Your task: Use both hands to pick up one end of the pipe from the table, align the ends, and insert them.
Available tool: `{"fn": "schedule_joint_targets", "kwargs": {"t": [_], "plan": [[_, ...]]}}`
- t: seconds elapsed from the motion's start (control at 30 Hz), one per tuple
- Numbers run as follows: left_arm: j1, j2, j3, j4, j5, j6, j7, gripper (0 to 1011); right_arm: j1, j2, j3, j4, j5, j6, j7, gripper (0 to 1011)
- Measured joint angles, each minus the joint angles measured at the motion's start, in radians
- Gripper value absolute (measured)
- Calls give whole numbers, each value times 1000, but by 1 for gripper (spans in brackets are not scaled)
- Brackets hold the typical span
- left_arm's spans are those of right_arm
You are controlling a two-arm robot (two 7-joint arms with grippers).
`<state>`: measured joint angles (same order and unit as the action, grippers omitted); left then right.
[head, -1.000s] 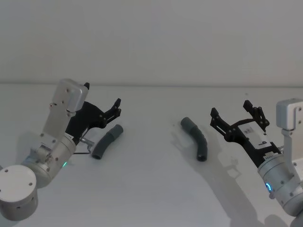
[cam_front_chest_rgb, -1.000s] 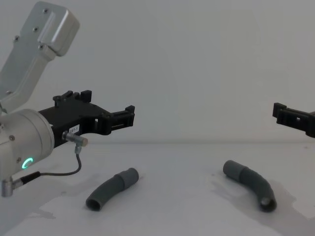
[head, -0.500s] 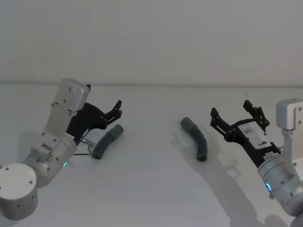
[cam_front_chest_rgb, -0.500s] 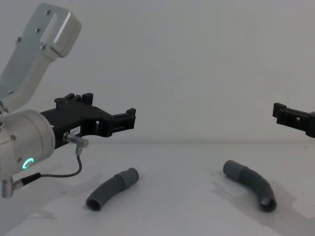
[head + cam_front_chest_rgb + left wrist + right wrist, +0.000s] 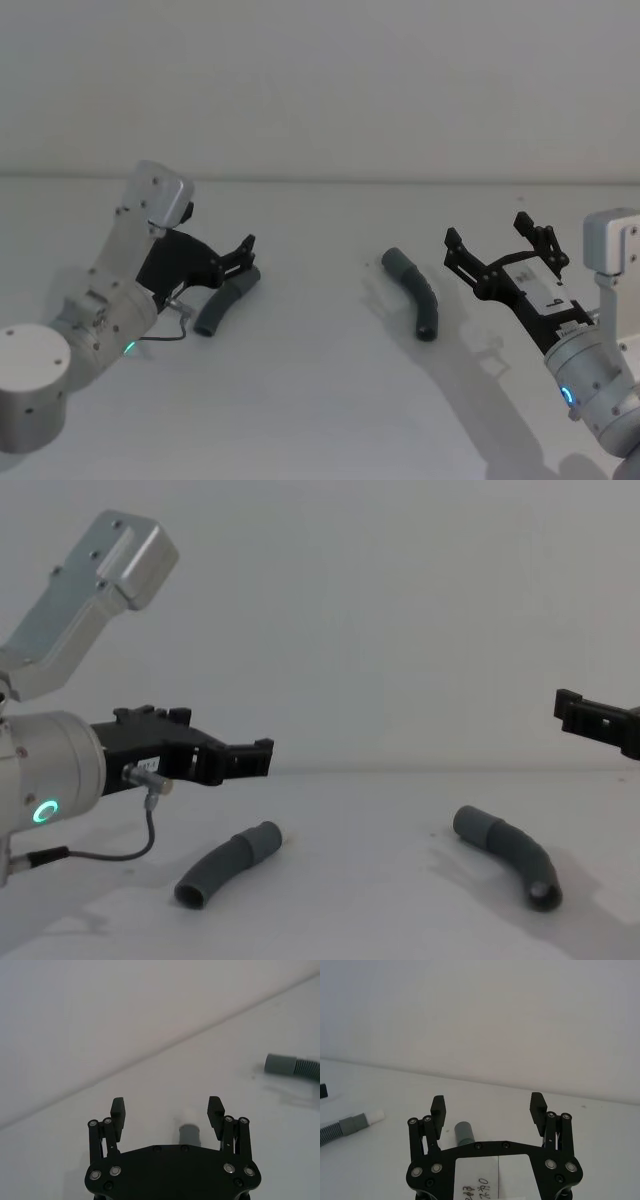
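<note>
2 dark grey pipe pieces are lying apart on the white tabletop (image 5: 320,400). The left pipe piece (image 5: 225,298) is resting in the left half of the tabletop, curving from its near end up toward the far edge. The right pipe piece (image 5: 415,295) is lying just right of the middle, with its open end facing the near edge. In the right wrist view the left pipe piece is showing a narrow white tip (image 5: 375,1116) at one end.

The left gripper (image 5: 243,254) is hovering over the far end of the left pipe piece, its fingers (image 5: 118,1107) spread wide and holding nothing. In the chest view it is hanging above the piece, not touching it. In the left wrist view the piece's grey cuff (image 5: 189,1135) is showing between the 2 fingers.

The right gripper (image 5: 486,230) is hovering toward the right edge of the tabletop, just beside the right pipe piece and apart from it, and its fingers are also spread wide and empty. In the right wrist view that piece's plain cuff (image 5: 464,1132) is showing between them, nearer 1 finger than the other.
</note>
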<state>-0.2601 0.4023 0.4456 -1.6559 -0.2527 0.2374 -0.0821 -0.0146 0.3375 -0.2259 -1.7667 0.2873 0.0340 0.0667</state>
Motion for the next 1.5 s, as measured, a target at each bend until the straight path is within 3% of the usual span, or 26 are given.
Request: {"fn": "schedule_joint_targets", "kwargs": {"t": [0.23,0.27,0.53,0.9,1.5], "plan": [[-31,22,1,-7,-19,137,-43,1001,0,0,0,0,0,0,0,1001],[-31,22,1,-7,-19,137,-43,1001,0,0,0,0,0,0,0,1001],[-101,54,31,12,-28,285,-130,1001,0,0,0,0,0,0,0,1001],[-167,69,63,52,-32,367,-217,1001,0,0,0,0,0,0,0,1001],[-201,55,76,100,-44,417,-285,1001,0,0,0,0,0,0,0,1001]]}}
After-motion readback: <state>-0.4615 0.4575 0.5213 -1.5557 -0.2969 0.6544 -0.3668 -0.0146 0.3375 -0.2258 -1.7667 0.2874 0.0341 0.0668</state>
